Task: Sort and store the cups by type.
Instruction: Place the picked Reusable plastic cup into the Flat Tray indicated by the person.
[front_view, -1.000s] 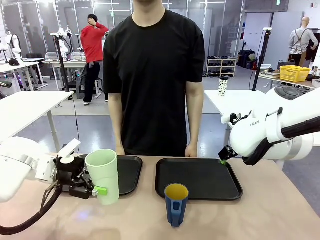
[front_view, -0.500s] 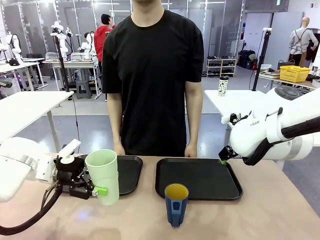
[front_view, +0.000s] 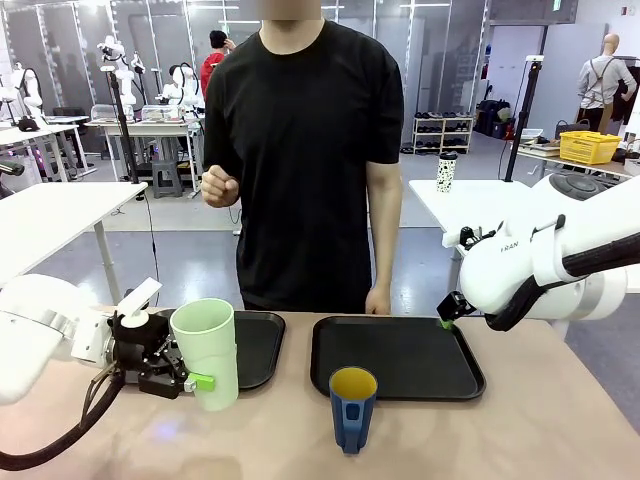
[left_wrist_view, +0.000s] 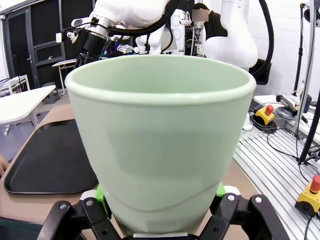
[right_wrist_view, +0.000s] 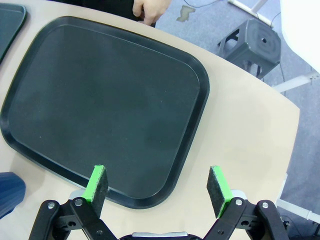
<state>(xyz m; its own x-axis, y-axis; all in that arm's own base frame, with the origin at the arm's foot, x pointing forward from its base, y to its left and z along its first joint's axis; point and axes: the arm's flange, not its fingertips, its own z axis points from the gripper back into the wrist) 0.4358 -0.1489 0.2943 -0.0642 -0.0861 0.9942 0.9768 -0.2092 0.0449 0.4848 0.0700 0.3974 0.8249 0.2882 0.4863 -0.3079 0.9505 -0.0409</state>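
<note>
While clamped — tumbler (front_view: 205, 345) upright, mouth up

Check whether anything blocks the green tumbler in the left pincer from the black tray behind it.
Nothing visible does. The left pincer grips the green tumbler right in front of the left tray, whose visible surface is bare. The blue cup stands off to the right.

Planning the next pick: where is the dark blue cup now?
In the front view, the dark blue cup stands on the table near the middle, just on the robot's side of the right-hand black tray.
</note>
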